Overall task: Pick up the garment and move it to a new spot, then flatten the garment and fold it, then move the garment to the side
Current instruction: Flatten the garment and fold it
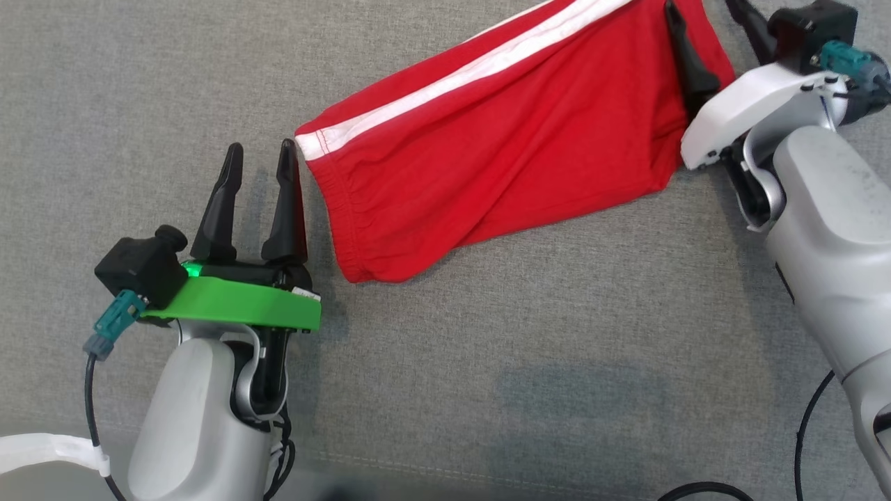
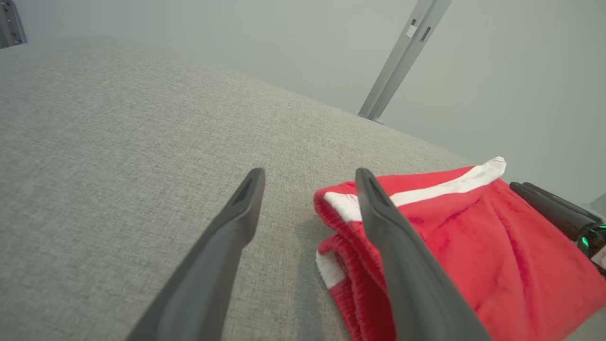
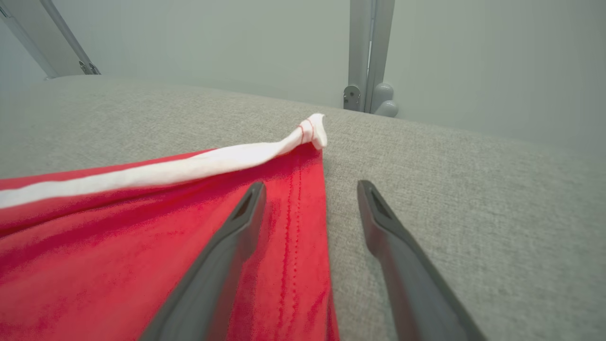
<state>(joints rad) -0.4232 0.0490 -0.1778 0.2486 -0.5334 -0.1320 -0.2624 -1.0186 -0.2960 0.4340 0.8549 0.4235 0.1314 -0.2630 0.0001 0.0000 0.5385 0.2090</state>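
Lying folded over near the far edge of the bench (image 1: 174, 83): garment (image 1: 501, 139). Spread and empty at its ends: left gripper (image 1: 261, 145), right gripper (image 3: 311, 183). Probably left: shifting it aside.

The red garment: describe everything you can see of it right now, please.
The red garment lies folded and fairly flat, with soft creases, slanting across the grey fabric surface. It looks like soft knit, with a white stripe along its far edge and a gathered elastic band at the end near the left gripper, which stands open beside that corner. The right gripper, open, straddles the opposite hem; neither grips it.
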